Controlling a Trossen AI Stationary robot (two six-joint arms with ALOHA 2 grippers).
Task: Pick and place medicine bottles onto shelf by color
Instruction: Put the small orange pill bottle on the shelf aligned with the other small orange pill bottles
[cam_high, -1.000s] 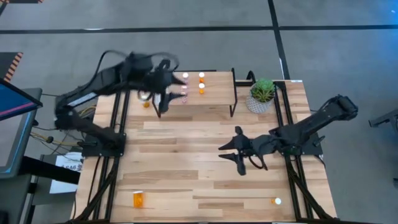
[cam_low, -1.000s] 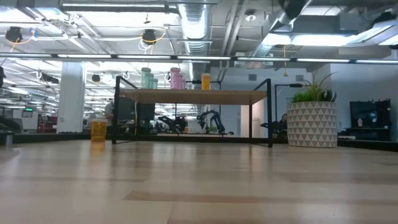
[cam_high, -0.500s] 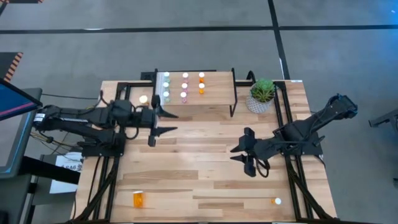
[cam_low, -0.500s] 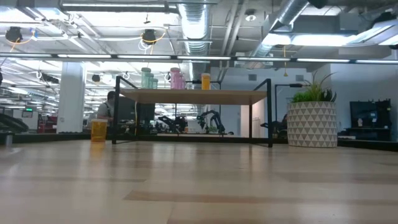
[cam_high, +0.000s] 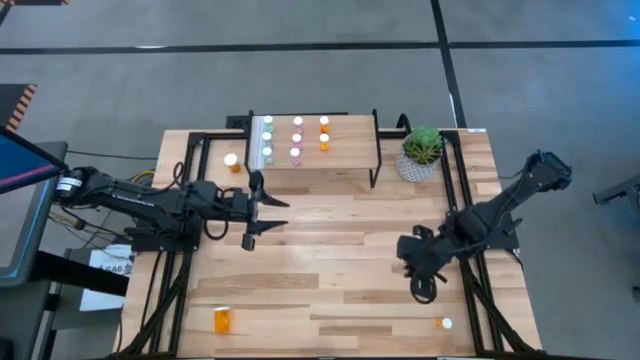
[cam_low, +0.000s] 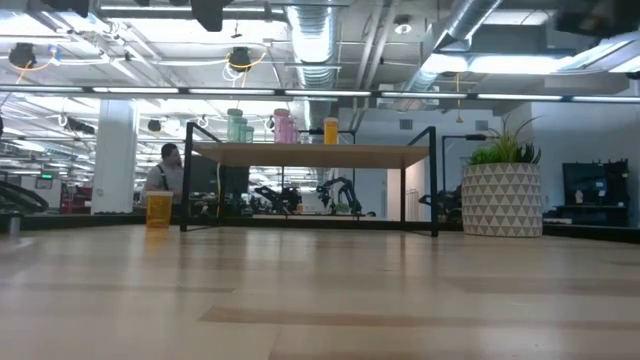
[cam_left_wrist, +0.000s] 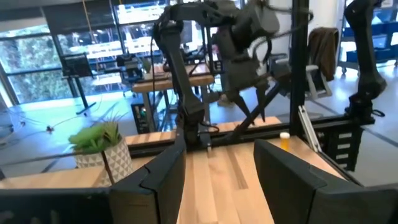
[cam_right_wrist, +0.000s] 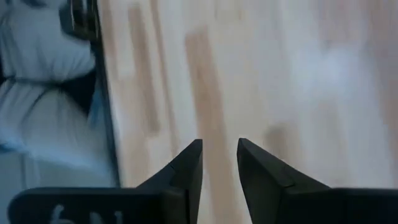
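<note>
The shelf (cam_high: 312, 160) stands at the far edge of the table (cam_high: 330, 280), with eight bottles on its plank in three short rows: pale green (cam_high: 267, 137), pink (cam_high: 297, 137) and orange (cam_high: 324, 133). Three bottles are not yet on it: an orange one (cam_high: 231, 161) on the table just left of the shelf, a larger orange one (cam_high: 222, 320) at the near left corner, and a small one (cam_high: 446, 323) at the near right edge. The left gripper (cam_high: 262, 208) hangs over the table in front of the shelf's left end, its fingers partly open with nothing between them. The right gripper (cam_high: 418, 272) is low over the near right part of the table, fingers a little apart and empty, pointing down at bare wood. From where I stand, the small bottle near the right corner lies just beyond that right gripper, toward the near edge and slightly outward, so the right arm is clearly the closer one for it. The bottle stands upright, cap up, so a grip across its body from above looks right. The plant (cam_high: 422, 152) is well clear.
</note>
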